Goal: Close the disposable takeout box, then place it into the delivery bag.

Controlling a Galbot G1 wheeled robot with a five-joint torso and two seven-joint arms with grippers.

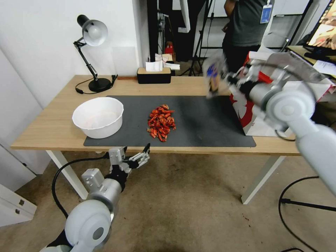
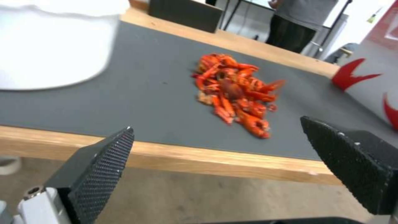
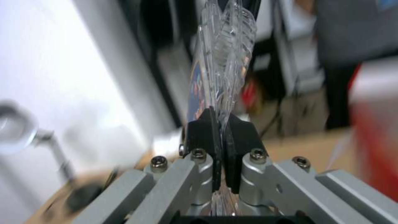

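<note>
In the head view the right gripper [image 1: 229, 81] holds the box [image 1: 214, 75] in the air at upper right, beside the bag [image 1: 252, 115]. The right wrist view shows its fingers [image 3: 204, 132] pinching the clear plastic [image 3: 224, 56]. The left gripper [image 2: 215, 155], wide open and empty, hangs before the table edge [image 2: 207, 155] at lower left.

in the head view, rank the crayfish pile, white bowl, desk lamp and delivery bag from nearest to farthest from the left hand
From the left hand, open below the table's front edge:
1. Crayfish pile, on the mat just beyond it.
2. White bowl, on the mat's left end.
3. Delivery bag, on the right.
4. Desk lamp, at the back left.
</note>
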